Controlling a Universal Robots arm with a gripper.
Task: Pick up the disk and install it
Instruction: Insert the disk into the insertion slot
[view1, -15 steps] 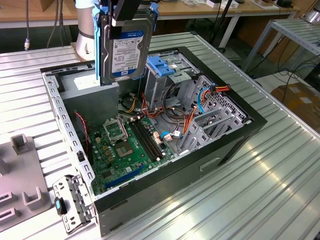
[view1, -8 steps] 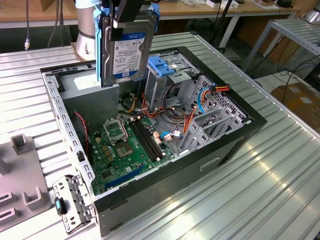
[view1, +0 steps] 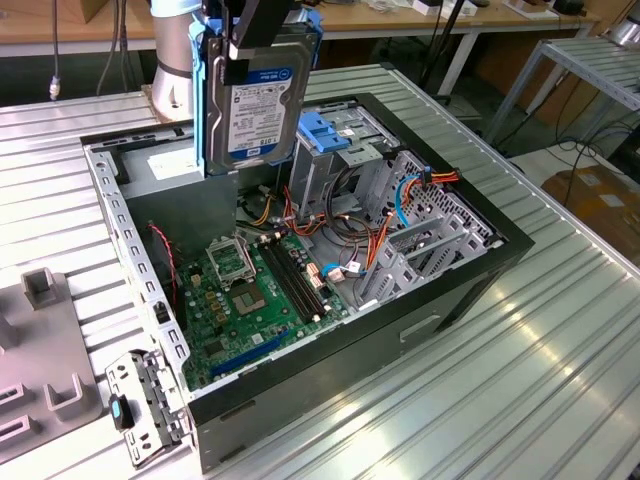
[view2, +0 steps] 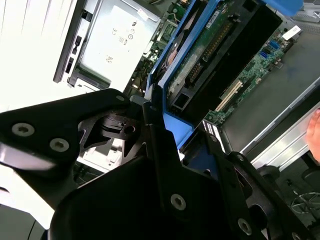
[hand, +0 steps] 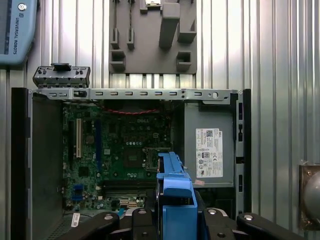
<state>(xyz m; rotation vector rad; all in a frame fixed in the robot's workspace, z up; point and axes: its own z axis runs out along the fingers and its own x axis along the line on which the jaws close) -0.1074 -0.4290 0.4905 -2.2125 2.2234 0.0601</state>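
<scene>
- End effector (view1: 258, 45) clamps the one disk (view1: 255, 105) upright above the open computer case (view1: 470, 290) on the table (view1: 560, 380).
- Beneath it: one power supply (hand: 210, 120), one motherboard (view1: 255, 290); one drive cage (view1: 318, 185) just beside.

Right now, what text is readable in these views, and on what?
Label on the disk: "WD Blue" and "1.0TB"; other print too small to read.
Label on the power-supply box: print and symbols too small to read.
Motherboard: a white maker's mark, not quoted.
Blue-grey device on the table: a maker's name, not quoted.
</scene>
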